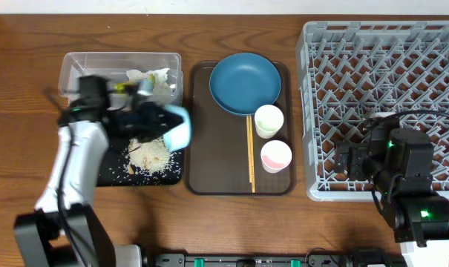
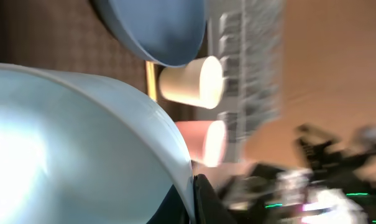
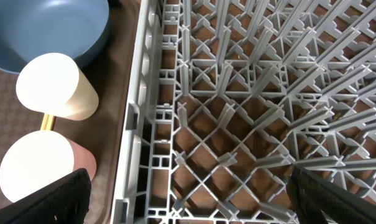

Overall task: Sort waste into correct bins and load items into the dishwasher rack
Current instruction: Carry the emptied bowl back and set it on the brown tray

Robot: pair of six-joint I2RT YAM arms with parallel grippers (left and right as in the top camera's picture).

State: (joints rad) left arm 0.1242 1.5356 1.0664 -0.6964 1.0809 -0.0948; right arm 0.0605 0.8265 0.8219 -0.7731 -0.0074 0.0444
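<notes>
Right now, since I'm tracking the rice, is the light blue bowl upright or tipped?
Tipped. The left gripper holds the light blue bowl on its side over the black tray, where loose rice lies.

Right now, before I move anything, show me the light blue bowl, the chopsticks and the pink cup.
light blue bowl (image 1: 177, 127), overhead view, on its tilted outer wall.
chopsticks (image 1: 251, 159), overhead view, midway along the shafts.
pink cup (image 1: 276, 156), overhead view, inside its open mouth.
</notes>
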